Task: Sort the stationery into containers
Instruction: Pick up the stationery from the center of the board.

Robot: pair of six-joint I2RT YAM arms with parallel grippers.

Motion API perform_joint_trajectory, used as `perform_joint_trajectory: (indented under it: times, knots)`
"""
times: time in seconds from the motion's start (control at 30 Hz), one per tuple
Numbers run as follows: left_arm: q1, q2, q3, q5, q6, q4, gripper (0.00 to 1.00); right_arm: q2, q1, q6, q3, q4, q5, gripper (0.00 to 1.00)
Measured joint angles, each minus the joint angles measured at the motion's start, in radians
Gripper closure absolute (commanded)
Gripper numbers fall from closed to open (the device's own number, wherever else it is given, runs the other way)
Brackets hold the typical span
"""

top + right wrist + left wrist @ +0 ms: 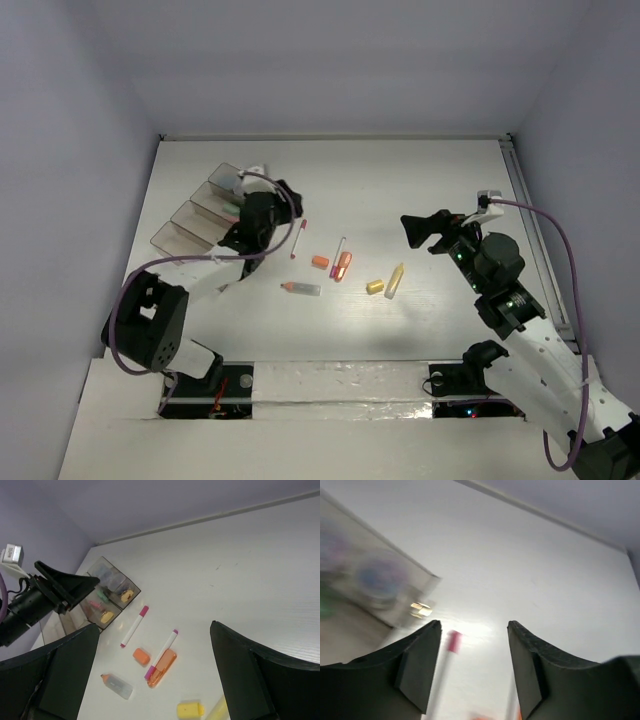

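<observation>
White pen (pixel 446 667), pink-capped, lies lengthwise just ahead of the left jaws, spread and empty, low in frame; right jaws, spread too, hang farther off.

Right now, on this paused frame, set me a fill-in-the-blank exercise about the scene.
1. The clear smoky plastic boxes stand side by side in a row of ____.
2. The left gripper and the right gripper both stand ____, with nothing held.
3. The small stub lying between the two thin white pens is coloured ____.
Missing words: four; open; orange.
</observation>
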Motion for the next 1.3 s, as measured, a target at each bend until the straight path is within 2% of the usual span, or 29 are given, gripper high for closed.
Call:
perform_joint_trajectory:
  times: [0.07,0.2,0.5,1.3]
  knots:
    - [-0.119,0.001,0.018,0.009,0.037,-0.002,0.54,-0.001,0.000,0.000,0.000,0.000,0.003,0.02]
    - [-0.296,0.016,0.027,0.003,0.078,-0.018,0.58,-0.003,0.000,0.000,0.000,0.001,0.010,0.02]
    - [-0.525,0.241,0.119,-0.040,0.089,-0.127,0.62,-0.002,0.000,0.000,0.000,0.000,0.011,0.02]
    - [-0.576,0.373,0.195,-0.174,0.101,-0.237,0.62,-0.002,0.000,0.000,0.000,0.001,0.011,0.02]
